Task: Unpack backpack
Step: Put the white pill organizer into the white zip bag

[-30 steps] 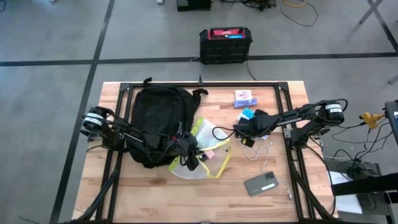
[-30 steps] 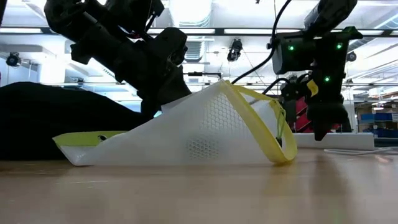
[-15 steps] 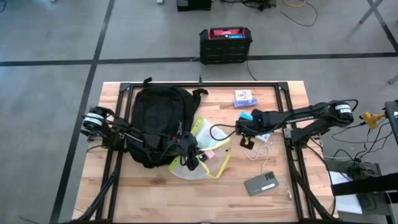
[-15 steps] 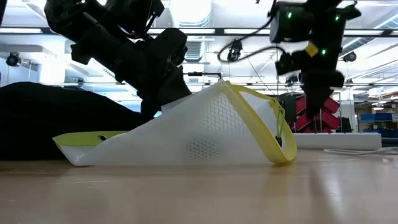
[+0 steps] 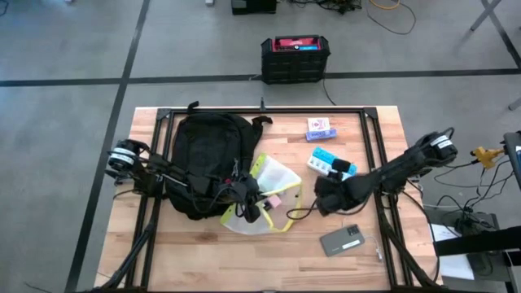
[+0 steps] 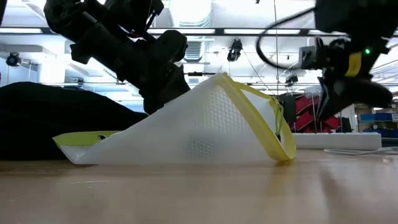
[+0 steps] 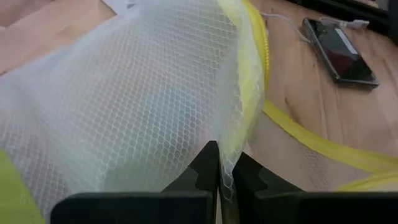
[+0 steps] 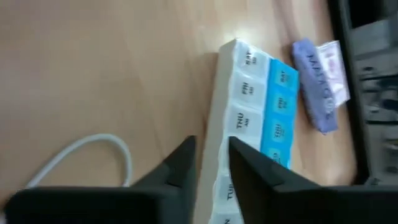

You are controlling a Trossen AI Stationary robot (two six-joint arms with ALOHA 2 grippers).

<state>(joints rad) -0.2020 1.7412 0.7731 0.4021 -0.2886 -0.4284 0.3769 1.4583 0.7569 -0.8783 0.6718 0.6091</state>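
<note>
The black backpack (image 5: 207, 159) lies flat on the table's left half, a dark mound at the left of the low view (image 6: 43, 118). Against its near right side sits a white mesh pouch with yellow trim (image 5: 277, 195) (image 6: 205, 127). My left gripper (image 5: 252, 207) (image 7: 221, 177) is shut on the pouch. My right gripper (image 5: 320, 199) (image 8: 211, 168) hovers right of the pouch, its fingers a little apart with nothing between them. Beyond it, a white and blue pill organizer (image 5: 328, 161) (image 8: 255, 118) lies flat on the table. My left gripper pinches the pouch's mesh wall right beside the yellow trimmed edge (image 7: 239, 146) between its two fingers, reaching in from the backpack's side. That end of the pouch stands raised like a tent, while its lower edge (image 6: 81, 155) rests on the table.
A grey phone (image 5: 343, 240) lies near the front right. A purple packet (image 5: 320, 126) (image 8: 320, 78) lies at the back, and a white cable (image 8: 93, 149) is beside the organizer. A black box with a red top (image 5: 295, 57) stands on the floor beyond the table.
My right gripper has risen from beside the pill organizer and swung toward the table's near edge. The organizer now lies uncovered behind it. The left gripper and the pouch have kept still.
</note>
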